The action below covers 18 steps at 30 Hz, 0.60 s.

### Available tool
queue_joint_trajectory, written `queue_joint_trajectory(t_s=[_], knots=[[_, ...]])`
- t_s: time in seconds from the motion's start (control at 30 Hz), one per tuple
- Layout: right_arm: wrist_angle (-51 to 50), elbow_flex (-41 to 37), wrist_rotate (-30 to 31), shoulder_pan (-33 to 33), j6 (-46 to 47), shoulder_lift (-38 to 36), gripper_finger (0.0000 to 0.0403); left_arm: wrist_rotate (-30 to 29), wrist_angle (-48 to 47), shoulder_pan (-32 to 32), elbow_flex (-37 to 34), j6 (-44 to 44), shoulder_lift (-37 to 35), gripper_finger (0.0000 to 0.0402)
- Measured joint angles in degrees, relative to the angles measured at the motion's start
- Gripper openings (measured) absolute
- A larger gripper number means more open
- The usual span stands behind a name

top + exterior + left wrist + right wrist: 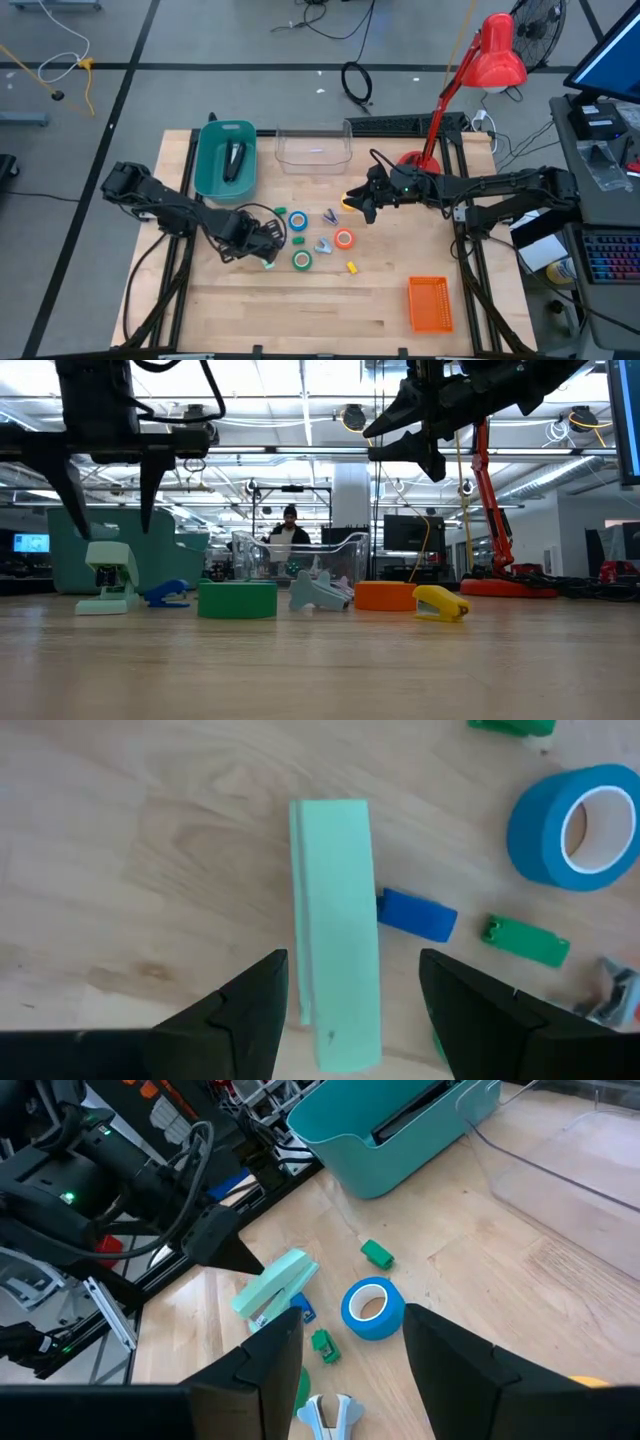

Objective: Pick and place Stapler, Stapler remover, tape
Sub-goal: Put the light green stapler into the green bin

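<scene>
Left tool [350, 1010] released, hovering over mint stapler [335, 930] on bench [250, 300]; right tool [345, 1355] released, raised mid-bench.

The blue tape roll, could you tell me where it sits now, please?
In the high view, the blue tape roll lies mid-table, between the left gripper and the orange tape roll.

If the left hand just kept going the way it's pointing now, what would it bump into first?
Most likely the mint-green stapler. The left hand points down at the table with its fingers open on either side of it. How far above it hangs is hard to judge.
</scene>
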Motion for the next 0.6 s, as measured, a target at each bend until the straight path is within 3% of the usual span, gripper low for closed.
queue_joint_trajectory(t_s=[0.6], knots=[[0.0,0.0,0.0,0.0,0.0,-0.02,0.0166,1.68,0.51,1.41,0.0,-0.43,5.49,0.0227]])
